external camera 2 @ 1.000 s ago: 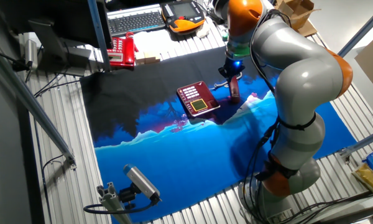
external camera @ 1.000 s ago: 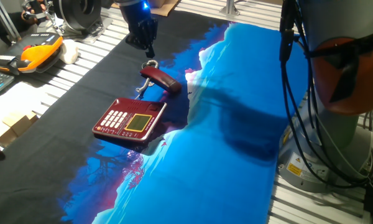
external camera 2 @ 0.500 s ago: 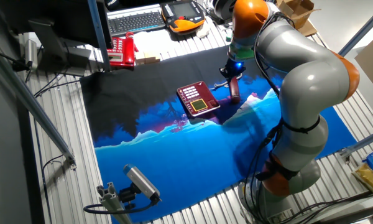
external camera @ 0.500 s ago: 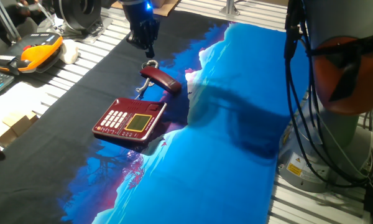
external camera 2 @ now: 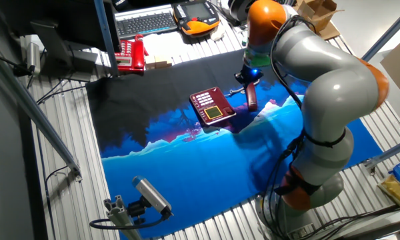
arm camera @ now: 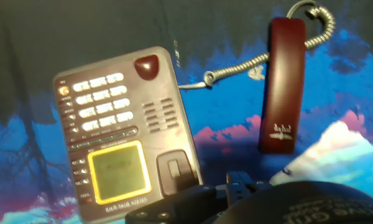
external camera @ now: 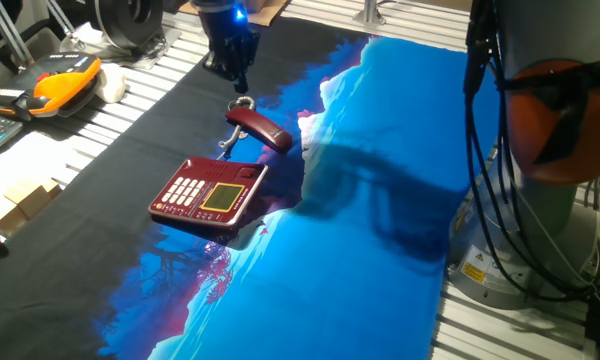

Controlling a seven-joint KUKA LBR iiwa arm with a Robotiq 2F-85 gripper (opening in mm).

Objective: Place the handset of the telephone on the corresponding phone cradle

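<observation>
One fixed view | tool above handset, apart, holding nothing | jaw opening: shut

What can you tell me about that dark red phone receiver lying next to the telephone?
The handset is a slim, dark red bar that looks like smooth plastic, with small pale lettering near one end. It lies flat on the blue and black printed cloth, off its cradle and apart from the telephone, roughly parallel to the telephone's long side. A pale coiled cord loops out of one end and runs across to the telephone's edge. Nothing grips it; the claw hangs above the cloth just beyond it.
</observation>
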